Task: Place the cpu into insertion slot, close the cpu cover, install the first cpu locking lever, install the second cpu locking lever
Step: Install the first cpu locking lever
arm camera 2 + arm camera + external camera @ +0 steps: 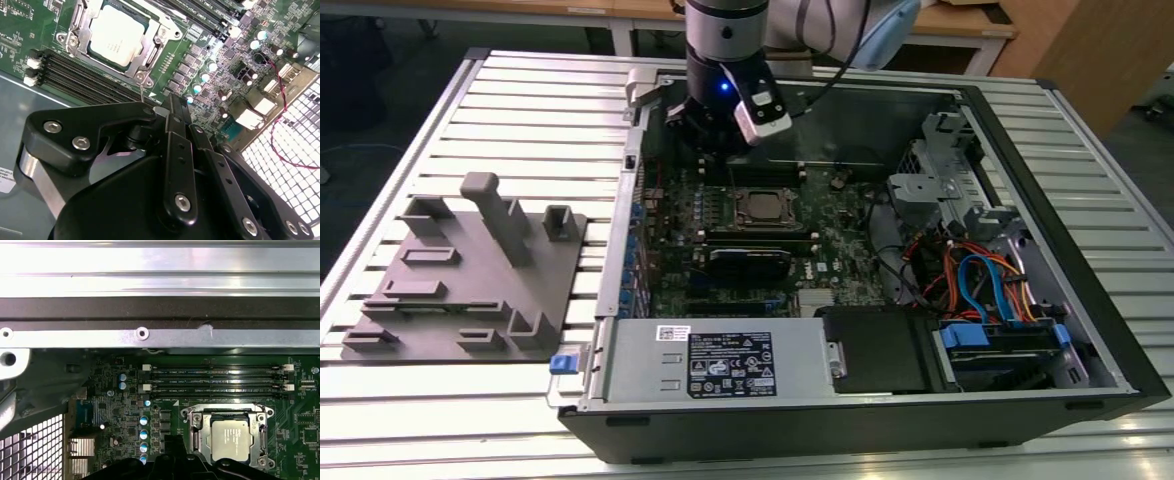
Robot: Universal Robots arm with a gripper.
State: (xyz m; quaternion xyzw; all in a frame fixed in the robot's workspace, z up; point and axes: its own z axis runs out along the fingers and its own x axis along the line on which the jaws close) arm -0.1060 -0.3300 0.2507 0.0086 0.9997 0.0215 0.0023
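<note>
Noted an open black computer case [854, 425] lying on its side on a slatted metal table [454, 420]. Found a grey fixture plate [467, 290] with upright blocks beside the case, toward the exterior view's left. Recorded inside the case a labelled silver power supply [707, 360], a black drive bay [887, 350] next to it, and blue and orange cables [981, 280]. Logged on the green board [105, 410] long black memory slots [215, 380] and a row of round capacitors [144, 432]. Logged at the case wall a perforated grille [285, 165] with a thin red wire [285, 100] running over it.

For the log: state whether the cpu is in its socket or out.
In: the cpu lies flat, silver top up, seated inside the insertion slot in both wrist views.
</note>
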